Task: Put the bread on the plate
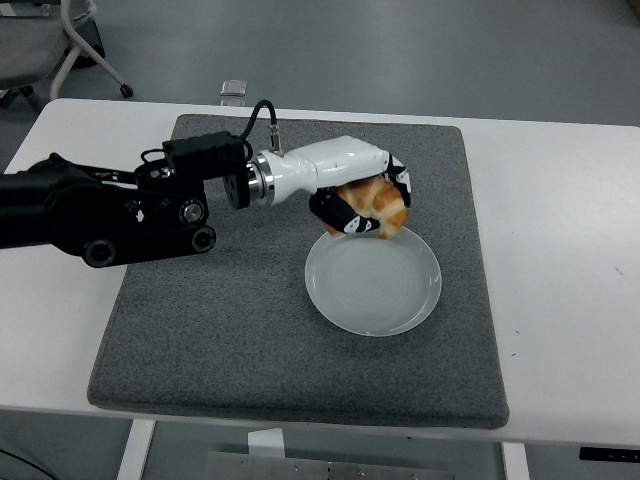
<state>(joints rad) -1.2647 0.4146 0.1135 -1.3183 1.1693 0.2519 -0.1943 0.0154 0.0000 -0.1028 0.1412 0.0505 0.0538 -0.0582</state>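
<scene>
the left hand (365, 205) has its fingers curled around the bread (377, 203), a golden croissant-like piece, holding it over the far rim of the pale plate (372, 285) on the grey mat (220, 320) that covers the white bench (560, 260). this looks like the carry-and-lower step, nearly at its end. the next move calls for bringing the bread nearer the plate's middle, lowering, then letting go.
</scene>
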